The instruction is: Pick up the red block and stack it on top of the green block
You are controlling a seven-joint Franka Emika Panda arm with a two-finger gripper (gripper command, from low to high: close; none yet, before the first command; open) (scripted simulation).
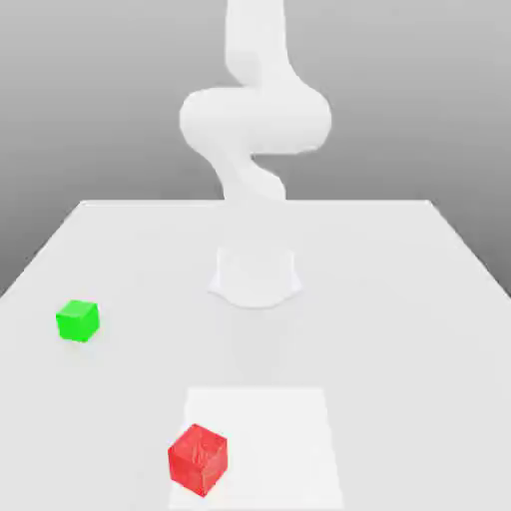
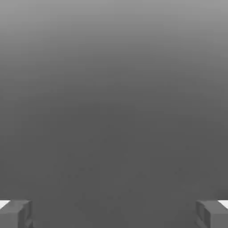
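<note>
Nothing of the stacking done yet, judging by how things lie. Red block [image 1: 198, 459] resting on the bench [image 1: 399, 299], close to the near edge, a little toward the exterior view's left of the middle, on the corner of a paler square patch [image 1: 279, 439] of the surface. Green block [image 1: 77, 320] sitting alone near the edge at the exterior view's left, farther back, well apart from the red one, with nothing on top of it. Both flat on the bench, untouched by the arm [image 1: 255, 120], which rises from its base [image 1: 255, 277] toward the far side and bends upward out of the exterior view.

Everything left to do, then: reaching the red block, closing on it, lifting, carrying across to the green block, setting down squarely on top, letting go.

Pincer [image 2: 114, 213] spread wide in the hand view, its two fingertips [image 2: 15, 213] at opposite sides with a broad gap between. Nothing held, nothing touched; plain grey beyond the gap, no block between the fingers. Likely aimed away from the bench for now, so a descent toward the red block called for first.
</note>
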